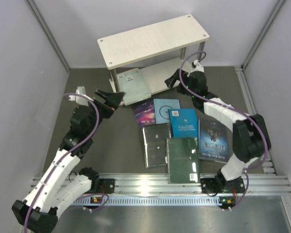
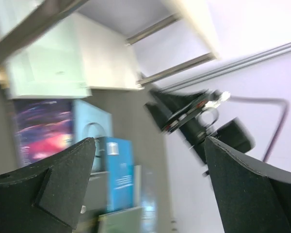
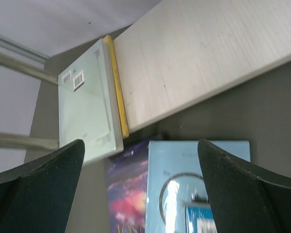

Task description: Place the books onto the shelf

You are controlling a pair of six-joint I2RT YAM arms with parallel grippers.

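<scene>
Paperbacks (image 1: 183, 122) lie flat before pale wooden shelf (image 1: 153, 41).

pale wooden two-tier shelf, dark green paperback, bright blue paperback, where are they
pale wooden two-tier shelf (image 1: 153, 41): top external view, middle of top board
dark green paperback (image 1: 183, 160): top external view, cover centre
bright blue paperback (image 1: 183, 123): top external view, cover centre

We see the shelf (image 1: 153, 39) at the back of the dark bench (image 1: 111, 145). A pale green book (image 1: 135, 86) lies flat on its lower board and juts out over the front edge. Six more lie flat in front, close together: a purple starry book (image 1: 144, 113), a light blue book (image 1: 166, 108), a bright blue book (image 1: 183, 124), a black book (image 1: 156, 144), a dark green book (image 1: 183, 159) and a dark starry book (image 1: 213, 141). The left hand (image 1: 115, 100) hangs just left of the pale green book, fingers spread, holding nothing. The right hand (image 1: 170, 80) is by the lower board, to that book's right.
</scene>
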